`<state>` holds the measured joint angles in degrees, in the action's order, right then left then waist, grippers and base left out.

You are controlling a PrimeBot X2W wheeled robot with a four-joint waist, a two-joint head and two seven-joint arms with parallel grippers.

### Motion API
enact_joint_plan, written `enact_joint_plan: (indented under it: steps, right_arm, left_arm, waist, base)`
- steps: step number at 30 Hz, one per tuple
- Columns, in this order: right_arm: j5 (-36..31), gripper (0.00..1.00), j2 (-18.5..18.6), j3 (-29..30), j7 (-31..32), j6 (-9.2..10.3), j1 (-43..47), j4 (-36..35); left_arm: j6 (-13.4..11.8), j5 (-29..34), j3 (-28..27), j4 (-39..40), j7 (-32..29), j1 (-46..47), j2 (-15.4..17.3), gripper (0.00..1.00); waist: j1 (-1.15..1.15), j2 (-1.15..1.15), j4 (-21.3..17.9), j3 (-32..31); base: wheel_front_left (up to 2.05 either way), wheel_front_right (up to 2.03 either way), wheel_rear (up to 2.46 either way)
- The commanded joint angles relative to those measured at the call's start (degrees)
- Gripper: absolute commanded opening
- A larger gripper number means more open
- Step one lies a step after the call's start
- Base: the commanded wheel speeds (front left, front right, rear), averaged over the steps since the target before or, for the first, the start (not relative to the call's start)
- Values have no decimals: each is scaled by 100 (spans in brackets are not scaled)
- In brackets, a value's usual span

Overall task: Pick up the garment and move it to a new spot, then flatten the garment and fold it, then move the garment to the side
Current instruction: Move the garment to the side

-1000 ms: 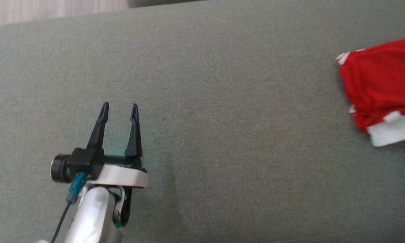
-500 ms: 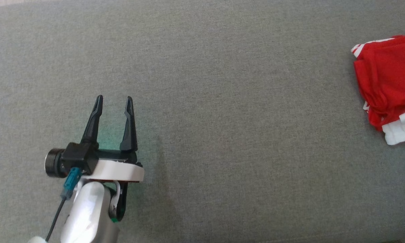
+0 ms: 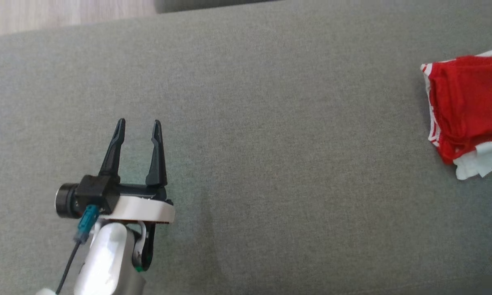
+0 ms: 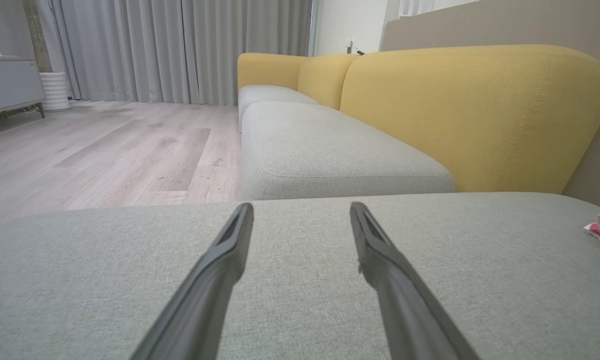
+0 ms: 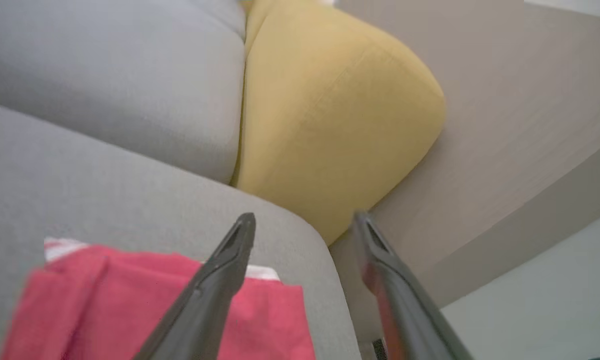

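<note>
Left gripper (image 3: 138,122): wide open low over the grey cushion (image 3: 270,123), toward its front left part. Grips nothing and touches nothing, with bare weave showing between the two long, dark, tapering fingers.

Right gripper (image 5: 305,216): likewise spread apart with an empty gap, poised above the cushion's right end. Crosses the garment (image 5: 105,300) with one finger in the right wrist view, though contact cannot be told through the blur.

Garment: lies on the grey cushion at its right end, well apart from the left gripper. Red, thin, mesh-like knit, folded into a rough rectangle with rumpled creases. White striped trim along one edge, and a white flap poking out at the near corner. Cut off by the right border of the head view, so its full outline cannot be made out. Reduced to a small red-and-white corner in the left wrist view.

Grey cushion: broad, flat, coarse woven cloth with rounded edges. Beyond its far side, a plump yellow backrest (image 4: 470,115) with a stitched seam, and a pale wood-plank floor (image 4: 105,150).
</note>
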<state>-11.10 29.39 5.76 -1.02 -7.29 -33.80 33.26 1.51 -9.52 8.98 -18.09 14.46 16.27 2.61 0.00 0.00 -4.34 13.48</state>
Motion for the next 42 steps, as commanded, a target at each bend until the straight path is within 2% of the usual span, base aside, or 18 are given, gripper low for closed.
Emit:
enact_joint_plan:
  steps: [1,6,12,16,22,26,42]
  right_arm:
    - [120,100,-114,-72,-41,-20,-122,-422]
    - [502,100,-998,-79,-156,-20,-18,-1297]
    - [974,100,-2104,-157,-365,-20,540,-2190]
    - [1294,100,-2547,-177,-572,-20,1014,-2405]
    - [1853,100,-2648,-307,-1168,-20,1850,-1907]
    - [1903,100,-2650,-505,-1358,-20,2256,-1648]
    - [1876,100,-2651,-542,-1397,-20,2688,-2023]
  left_arm:
    - [-28,-44,-234,178,54,46,27,100]
    - [-59,-105,-271,223,54,-82,27,100]
    - [-126,-208,-202,316,54,-247,27,100]
    - [-169,-247,-168,370,54,-363,27,100]
    - [-227,-351,-48,373,54,-549,27,100]
    - [-250,-382,0,381,54,-614,27,100]
    - [-301,-389,14,396,54,-706,27,100]
  waist:
    - [0,0,20,-157]
    - [0,0,82,-446]
    - [0,0,213,-719]
    - [0,0,289,-797]
    - [0,0,412,-901]
    - [0,0,463,-926]
    - [0,0,511,-913]
  base:
    - [0,0,0]
    - [0,0,0]
    - [0,0,0]
    - [0,0,0]
    - [0,0,0]
    - [0,0,0]
    - [0,0,0]
